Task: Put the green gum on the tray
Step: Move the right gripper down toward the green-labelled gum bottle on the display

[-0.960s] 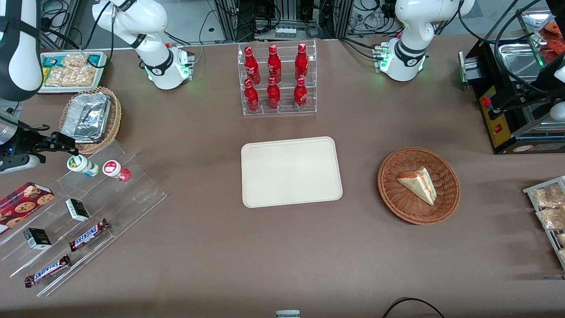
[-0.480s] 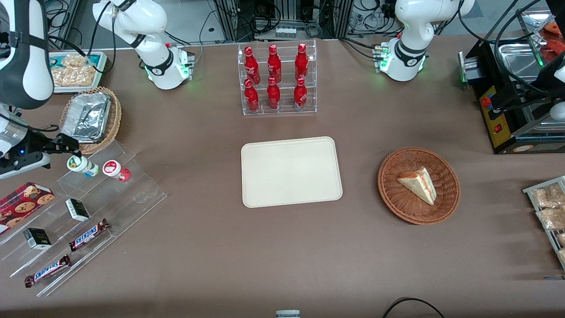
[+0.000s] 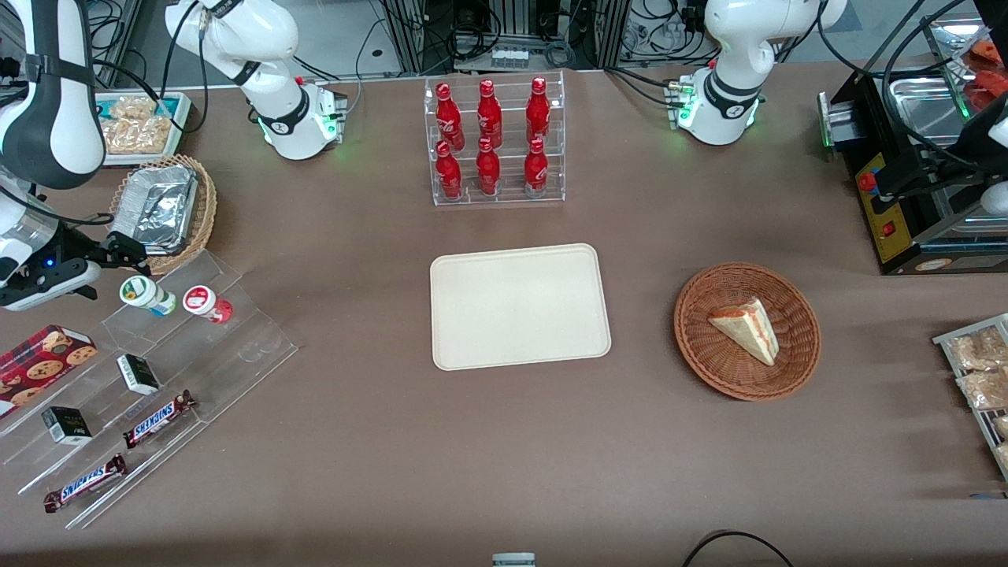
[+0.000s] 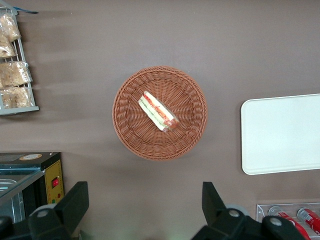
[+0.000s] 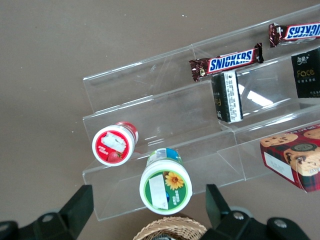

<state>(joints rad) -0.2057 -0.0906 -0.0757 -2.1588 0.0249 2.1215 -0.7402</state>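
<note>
The green gum is a small white bottle with a green-rimmed lid. It stands on the top step of a clear acrylic rack, toward the working arm's end of the table. In the right wrist view the green gum shows its lid with a sunflower. My right gripper hovers well above the gum, slightly farther from the front camera. The gripper is open, its black fingers spread wider than the lid and holding nothing. The cream tray lies bare at mid-table, also seen as the tray.
A red-lidded bottle stands beside the gum. A wicker basket with a foil tray sits close to the gripper. Snickers bars, black boxes and a cookie box fill the rack. A cola rack and sandwich basket flank the tray.
My right gripper has shifted a little away from the front camera, toward the foil basket, staying over the green gum. The gum and the tray have not moved.
</note>
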